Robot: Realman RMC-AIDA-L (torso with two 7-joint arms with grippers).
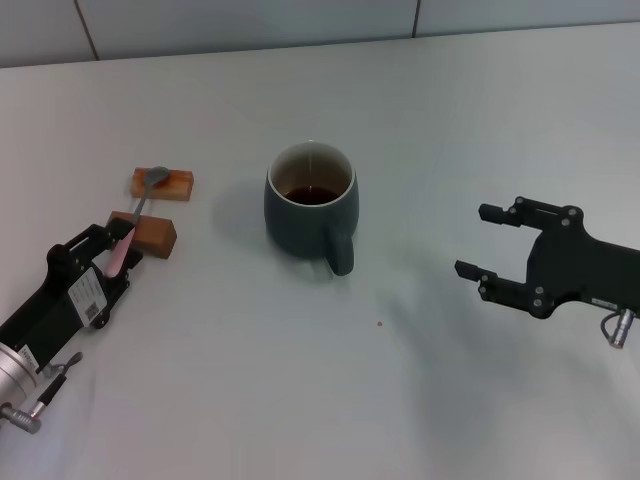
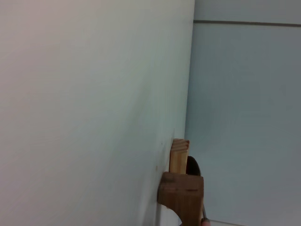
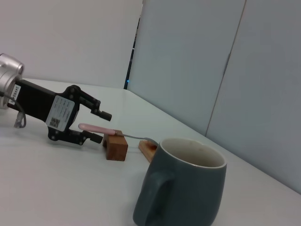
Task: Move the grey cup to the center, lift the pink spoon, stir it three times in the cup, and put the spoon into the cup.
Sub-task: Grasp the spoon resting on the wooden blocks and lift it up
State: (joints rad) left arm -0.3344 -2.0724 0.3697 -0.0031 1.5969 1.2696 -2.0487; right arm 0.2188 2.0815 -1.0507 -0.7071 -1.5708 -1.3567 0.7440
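The grey cup point(image 1: 310, 205) stands mid-table with dark liquid inside and its handle toward me; it also fills the near part of the right wrist view point(image 3: 181, 188). The pink spoon point(image 1: 135, 215) lies across two brown wooden blocks, its metal bowl on the far block and its pink handle point(image 3: 94, 127) sticking out past the near one. My left gripper point(image 1: 118, 248) is open, its fingers on either side of that handle without touching it point(image 3: 97, 127). My right gripper point(image 1: 478, 240) hangs open to the right of the cup, holding nothing.
The far wooden block point(image 1: 163, 183) and near wooden block point(image 1: 148, 233) sit left of the cup; the left wrist view shows them close up point(image 2: 181, 190). A small dark speck point(image 1: 379, 323) lies on the white table. A tiled wall runs along the table's far edge.
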